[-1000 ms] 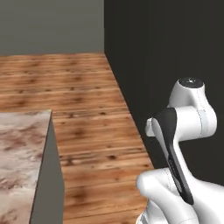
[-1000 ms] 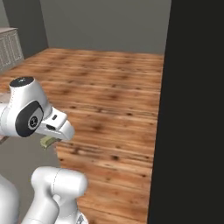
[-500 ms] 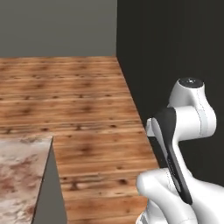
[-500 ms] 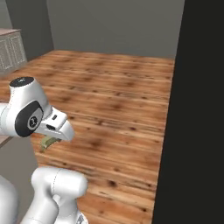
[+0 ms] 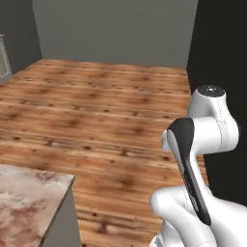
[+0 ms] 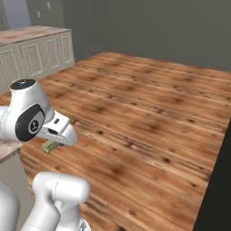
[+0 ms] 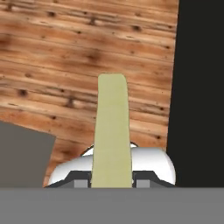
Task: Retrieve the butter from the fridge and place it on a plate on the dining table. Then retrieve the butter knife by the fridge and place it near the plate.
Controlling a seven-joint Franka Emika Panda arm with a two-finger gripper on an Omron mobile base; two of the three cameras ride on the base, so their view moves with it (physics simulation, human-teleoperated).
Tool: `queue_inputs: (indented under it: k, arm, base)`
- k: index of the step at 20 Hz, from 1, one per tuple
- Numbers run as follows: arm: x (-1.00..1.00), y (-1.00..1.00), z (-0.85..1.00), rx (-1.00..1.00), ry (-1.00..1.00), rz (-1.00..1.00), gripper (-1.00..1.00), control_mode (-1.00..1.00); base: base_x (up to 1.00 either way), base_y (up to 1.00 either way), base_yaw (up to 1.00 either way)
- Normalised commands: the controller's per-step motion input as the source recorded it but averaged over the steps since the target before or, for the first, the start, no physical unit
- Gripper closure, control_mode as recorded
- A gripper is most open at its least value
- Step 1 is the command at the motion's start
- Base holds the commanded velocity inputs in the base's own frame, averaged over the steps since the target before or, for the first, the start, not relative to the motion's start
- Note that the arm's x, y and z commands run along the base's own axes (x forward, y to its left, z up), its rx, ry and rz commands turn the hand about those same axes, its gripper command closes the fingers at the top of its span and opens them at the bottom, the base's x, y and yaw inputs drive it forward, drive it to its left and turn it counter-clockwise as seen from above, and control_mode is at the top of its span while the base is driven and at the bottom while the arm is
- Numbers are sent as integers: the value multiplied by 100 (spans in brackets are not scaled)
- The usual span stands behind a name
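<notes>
Closest to you, the hand is clamped on the butter. In the hand view the pale yellowish stick runs straight out from between the fingers, and in the right base view a bit of it pokes out below the hand. So the first fetch looks done: the butter is out of the fridge and riding in the grip.

Just beneath and to one side of the hand a corner of a marbled surface comes into the left base view. I can't tell whether it is the dining table or the kitchen counter.

Beyond the stick lies bare wooden floor, with a dark wall-like mass running alongside the hand, probably the fridge's flank, though that is a guess. Further off, cream cabinets stand against the far wall.

What is left, as I judge it: you must carry the butter to the plate on the dining table, set it down, then go back for the knife by the fridge and lay it near the plate.
</notes>
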Motion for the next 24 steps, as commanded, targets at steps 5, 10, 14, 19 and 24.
queue_inputs:
  k: [5, 10, 14, 19, 24]
  arm:
    - [0, 0, 0, 0, 0, 0, 100, 100]
    - [0, 0, 0, 0, 0, 0, 100, 100]
    - [0, 0, 0, 0, 0, 0, 100, 100]
    - [0, 0, 0, 0, 0, 0, 100, 100]
    - [0, 0, 0, 0, 0, 0, 100, 100]
  base:
    - [98, -41, 57]
    - [90, -53, 66]
    - [85, -57, 66]
    - [80, -66, 63]
    - [76, -73, 61]
